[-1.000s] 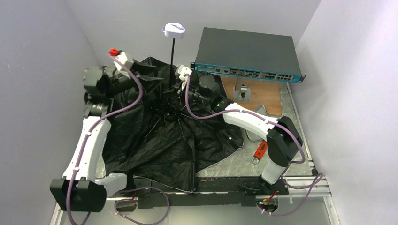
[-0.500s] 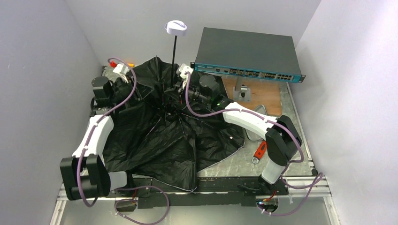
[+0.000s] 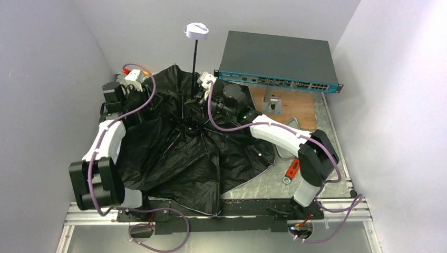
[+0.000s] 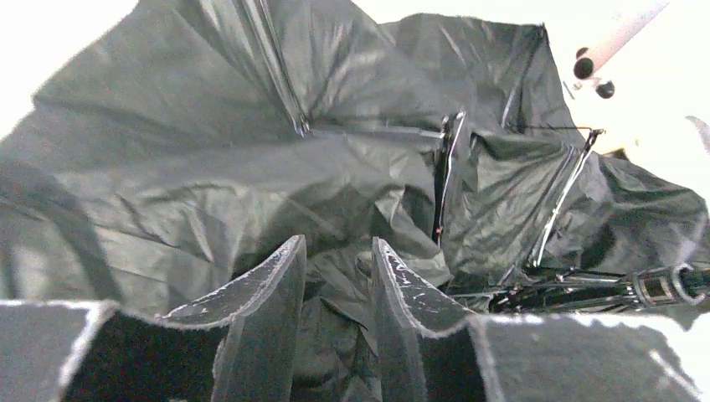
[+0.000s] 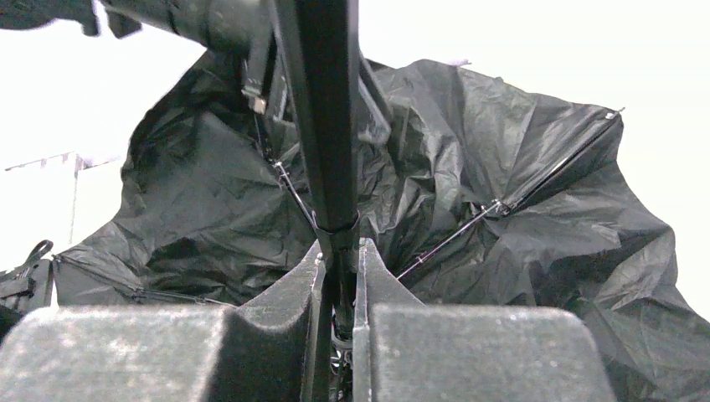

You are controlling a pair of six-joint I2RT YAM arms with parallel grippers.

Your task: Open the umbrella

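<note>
Umbrella: the umbrella point(image 3: 184, 153) sits upside down in the middle of the worktop point(image 3: 255, 144), with the black face of the canopy point(image 3: 158, 158) up and half spread in loose folds.
Shaft: the thin black shaft point(image 3: 194, 68) stands nearly upright from the hub, with the pale handle point(image 3: 196, 32) on top, at 12 o'clock from the hub.
Right gripper: the right gripper point(image 5: 339, 251) comes in from 3 o'clock, low on the shaft just above the hub. Its jaws are pressed together on the shaft, pinching it.
Left gripper: the left gripper point(image 4: 335, 247) is at the canopy's 10 o'clock edge. Its jaws are spread over crumpled cloth and grip nothing that I can make out.
Ribs: the ribs point(image 5: 502, 205) are bent and slack, so the canopy looks far from locked open.
Progress: my read is partway, spread but not taut.
Risk, slip: the shaft is thin and smooth, so it could slide or twist in the right jaws under a push, and the canopy would sag back.
Risk, snag: the left arm's cable hangs close over the cloth and ribs and could catch a rib tip.
Risk, crowding: the network switch point(image 3: 279, 58) sits near at 2 o'clock, and a widening canopy edge could ride against it and tip the umbrella.
Risk, pinning: the cloth at 9 o'clock lies against the left arm, which could hold that side down.
</note>
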